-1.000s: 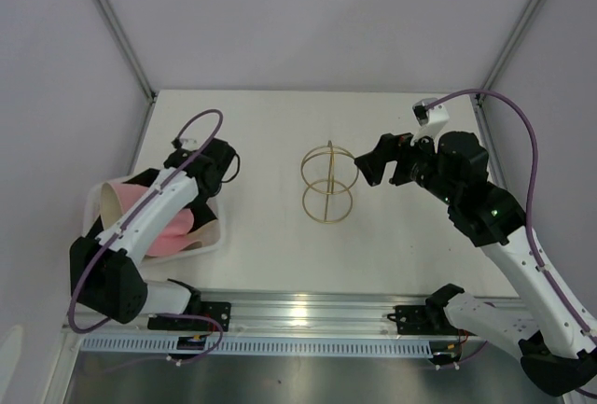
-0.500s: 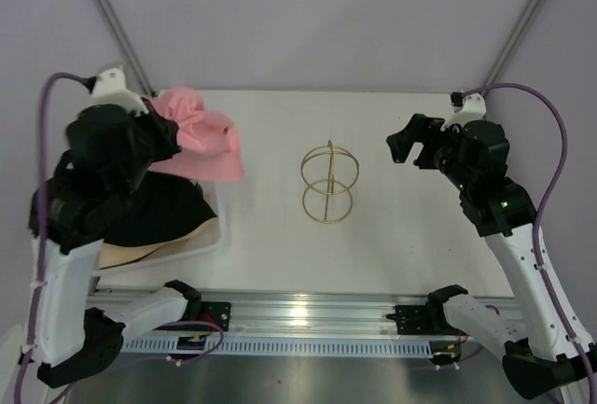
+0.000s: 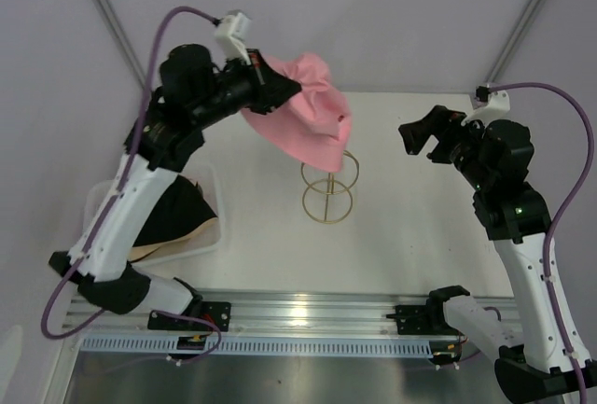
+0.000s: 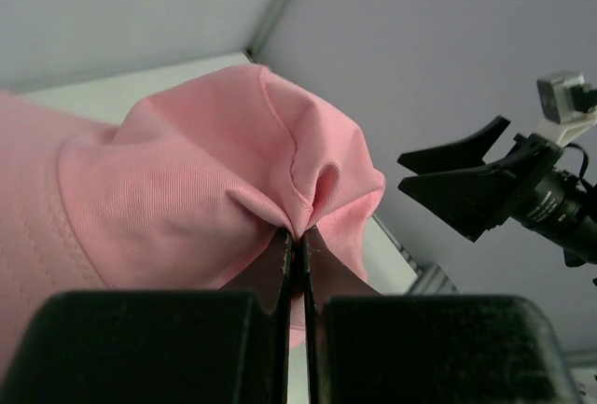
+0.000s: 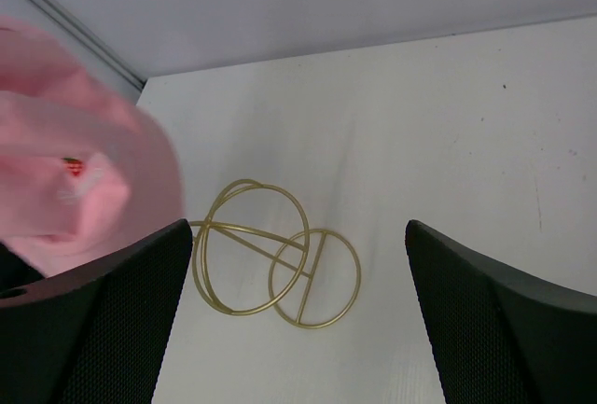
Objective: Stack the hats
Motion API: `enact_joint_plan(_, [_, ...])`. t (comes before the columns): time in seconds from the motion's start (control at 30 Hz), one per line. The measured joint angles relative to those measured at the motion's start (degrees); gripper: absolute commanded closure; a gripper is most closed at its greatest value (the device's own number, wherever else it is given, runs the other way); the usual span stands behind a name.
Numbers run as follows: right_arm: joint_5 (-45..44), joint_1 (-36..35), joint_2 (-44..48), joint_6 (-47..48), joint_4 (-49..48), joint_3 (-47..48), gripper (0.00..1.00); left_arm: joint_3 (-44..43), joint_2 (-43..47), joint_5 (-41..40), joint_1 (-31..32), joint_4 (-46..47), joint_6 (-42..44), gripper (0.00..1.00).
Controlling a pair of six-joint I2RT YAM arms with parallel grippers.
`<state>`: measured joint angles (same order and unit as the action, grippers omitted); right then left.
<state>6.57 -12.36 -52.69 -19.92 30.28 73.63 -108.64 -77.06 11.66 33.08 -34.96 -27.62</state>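
My left gripper (image 3: 272, 87) is shut on a pinch of the pink hat (image 3: 308, 115), which hangs in the air above and just left of the gold wire stand (image 3: 327, 185). In the left wrist view the closed fingertips (image 4: 300, 236) bite a fold of the pink hat (image 4: 205, 180). A black hat (image 3: 173, 208) lies on a beige hat (image 3: 154, 247) in the white basket (image 3: 216, 227) at the left. My right gripper (image 3: 427, 133) is open and empty, raised at the right of the stand (image 5: 270, 259); the pink hat (image 5: 75, 189) shows at that view's left.
The white table (image 3: 410, 236) carries the gold wire stand in its middle and the basket at its left edge. Grey walls with metal frame posts (image 3: 112, 21) close in the back and sides. A metal rail (image 3: 308, 315) runs along the near edge.
The left gripper closed on the pink hat in the basket, lifted it out and carried it up and right to above the stand. The right gripper drew back to the right.
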Motion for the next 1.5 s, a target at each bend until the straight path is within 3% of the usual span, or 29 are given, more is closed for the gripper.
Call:
enact_joint_plan(0.2, [-1.6, 1.0, 2.9, -0.5, 2.3, 0.0, 0.01, 0.0, -10.3, 9.8, 4.6, 6.0, -3.0, 0.99])
enact_joint_plan(0.47, [-3.1, 1.5, 6.1, -1.0, 3.4, -0.2, 0.01, 2.5, -14.0, 16.6, 6.3, 15.5, -5.1, 0.99])
enact_joint_plan(0.63, [-2.5, 1.6, 5.7, -1.0, 3.7, -1.5, 0.01, 16.0, -11.4, 12.9, 6.3, 16.4, -4.2, 0.92])
enact_joint_plan(0.77, [0.4, 1.6, 4.7, -1.0, 2.7, -4.0, 0.01, 25.5, -8.6, 9.3, 5.0, 14.3, -3.6, 0.91])
enact_joint_plan(1.07, [5.2, 1.6, 1.0, -0.8, -0.7, -7.5, 0.0, 34.6, -0.6, 2.4, 0.9, 14.9, -6.7, 0.91])
enact_joint_plan(1.3, [5.9, -0.3, -1.0, 0.7, -2.5, -9.5, 0.01, 41.0, -1.2, 0.7, -2.5, 17.7, -11.9, 0.86])
enact_joint_plan(1.43, [5.7, -2.1, -2.2, 1.0, -3.9, -10.8, 0.01, 39.9, -3.8, 0.3, -2.8, 17.7, -13.0, 0.79])
enact_joint_plan(1.5, [5.7, -2.9, -3.3, 1.2, -4.8, -11.0, 0.0, 38.8, -5.0, 0.4, -2.8, 17.6, -12.8, 0.58])
